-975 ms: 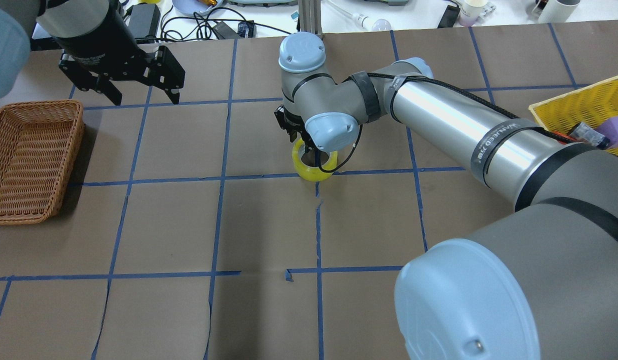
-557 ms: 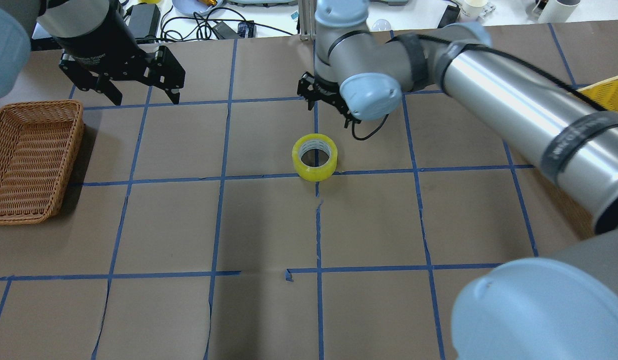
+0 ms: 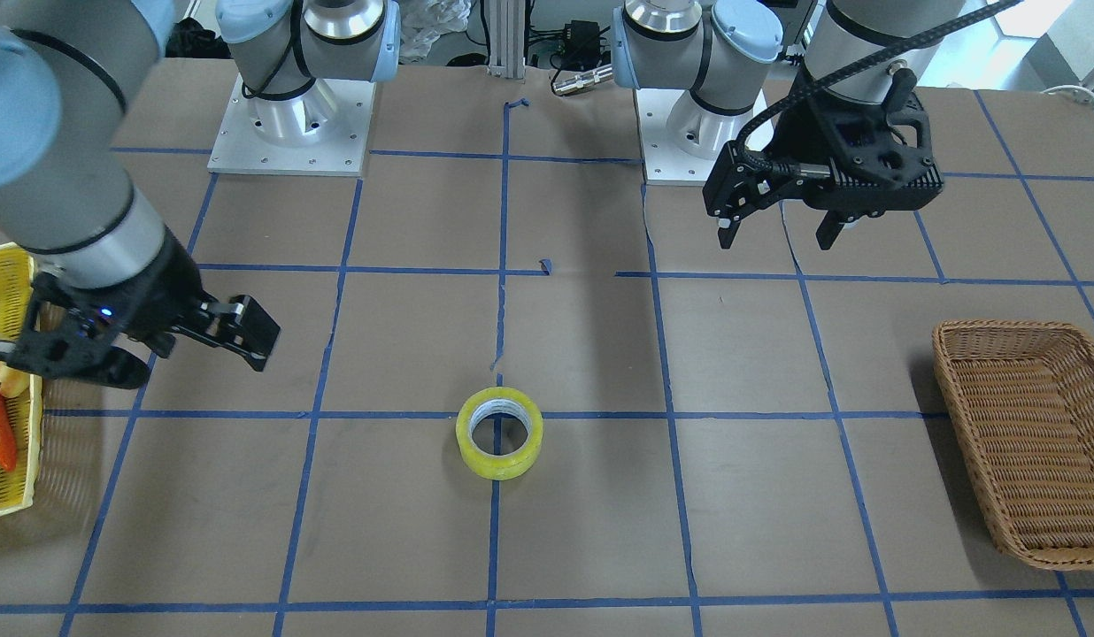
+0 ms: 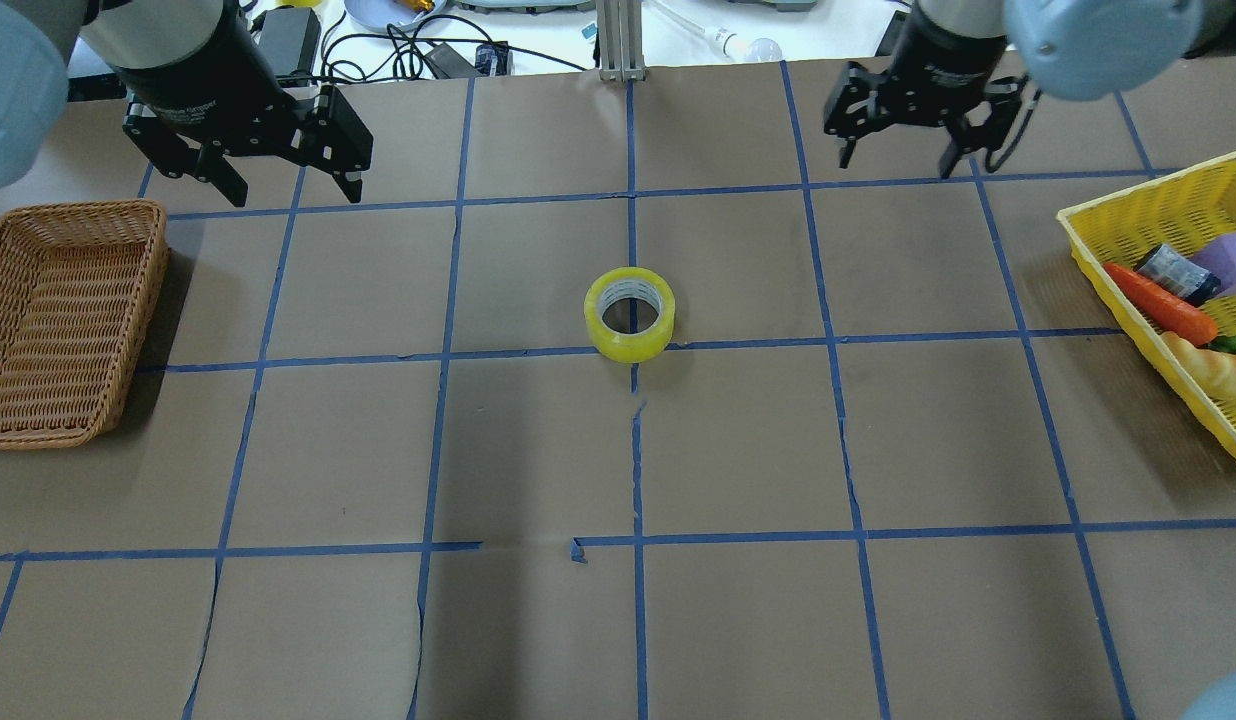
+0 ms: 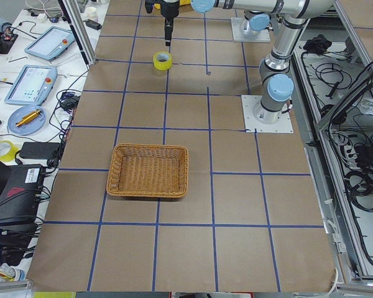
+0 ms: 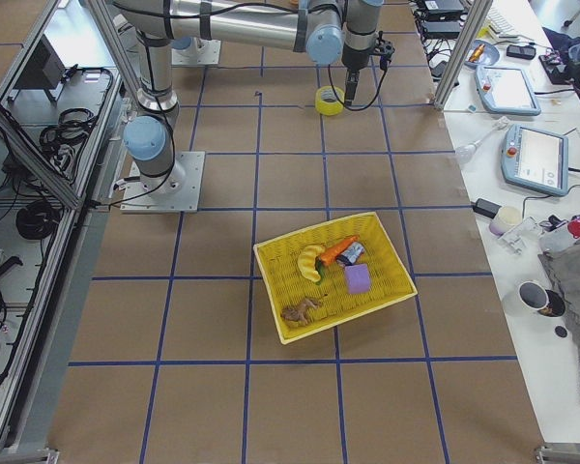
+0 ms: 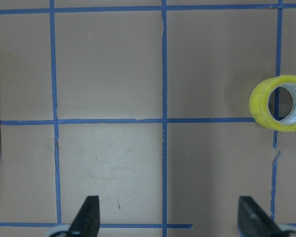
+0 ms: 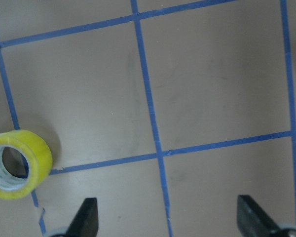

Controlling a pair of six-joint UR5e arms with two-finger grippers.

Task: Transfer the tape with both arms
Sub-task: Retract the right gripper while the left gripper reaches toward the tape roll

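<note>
The tape point(image 4: 629, 314) lay flat on the table point(image 4: 538, 450), hole upward, on a crossing of the blue grid lines point(image 4: 448, 353). Neither arm had it. The left gripper point(image 4: 293, 190) hung well away from the tape on the robot's left, released and empty, with its fingers spread wide. The right gripper point(image 4: 896, 160) hung about as far off on the other side, also spread and holding nothing.

The pickup looked like the risky part to me. The roll was thick and smooth-sided. A finger landing on the rim, not beside it, would likely shove the roll across the paper or tip it onto its edge, and then it could roll off. A pinch on only one wall of the roll might let it swing or slip during the carry.

Beyond the left gripper from the tape sat a wicker basket point(image 4: 78, 205), which I took for the drop-off. Far past the tape on the robot's right was a yellow basket point(image 4: 1168, 210) holding a carrot point(image 4: 1163, 303), a purple block point(image 4: 1228, 255) and other bits. Between the tape and either gripper I saw only brown covering and blue lines.
</note>
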